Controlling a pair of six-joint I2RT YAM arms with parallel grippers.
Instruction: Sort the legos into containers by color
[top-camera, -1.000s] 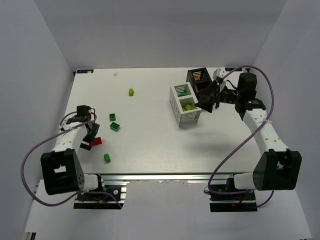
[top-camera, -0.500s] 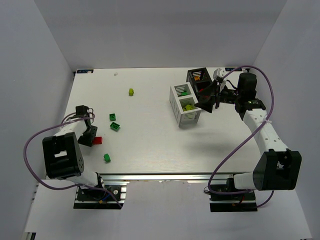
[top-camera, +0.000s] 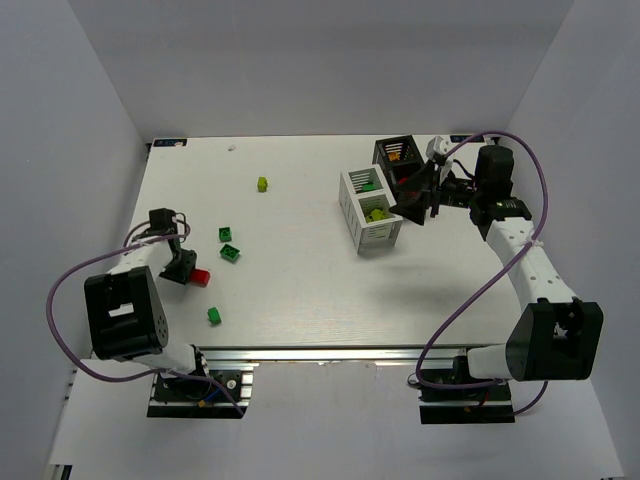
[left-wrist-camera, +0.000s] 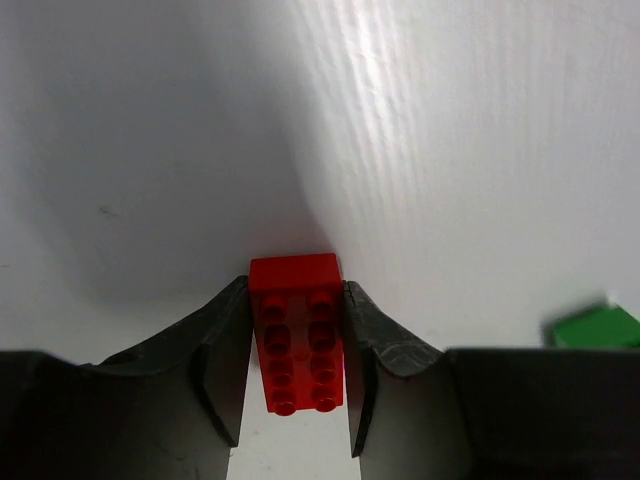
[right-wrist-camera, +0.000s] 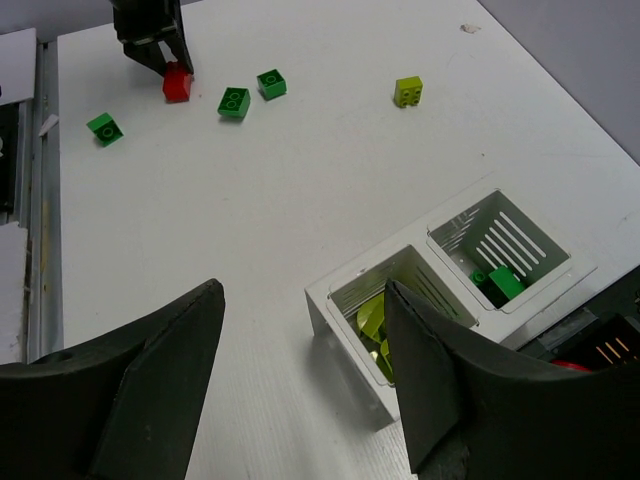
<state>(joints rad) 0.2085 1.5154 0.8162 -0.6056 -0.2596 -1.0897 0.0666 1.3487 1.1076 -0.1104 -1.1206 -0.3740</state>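
Your left gripper (left-wrist-camera: 296, 365) is down at the table (top-camera: 300, 290), on its left side, and its two fingers sit against the long sides of a red brick (left-wrist-camera: 294, 275). It is closed on that brick, which lies studs-up on the surface (the wrist view shows no gap on either side).

Your right gripper (right-wrist-camera: 305, 290) hangs above the table beside the bins with its jaws spread wide and nothing between them.

The white bin (top-camera: 380, 238) stands right of centre, with the black bin (top-camera: 381, 150) just behind it and touching or nearly touching.
- White bin: you have a green piece (right-wrist-camera: 505, 283) in the far compartment and lime-yellow pieces (right-wrist-camera: 370, 320) in the near one.
- Black bin: the far compartment holds orange pieces (top-camera: 397, 153). A bit of red shows in the near one, though the gripper mostly hides it.

Loose on the table are a lime-yellow brick (top-camera: 262, 184) toward the back, two green bricks (top-camera: 225, 234) (top-camera: 231, 253) close together just right of the left gripper, and one more green brick (top-camera: 214, 315) near the front edge.
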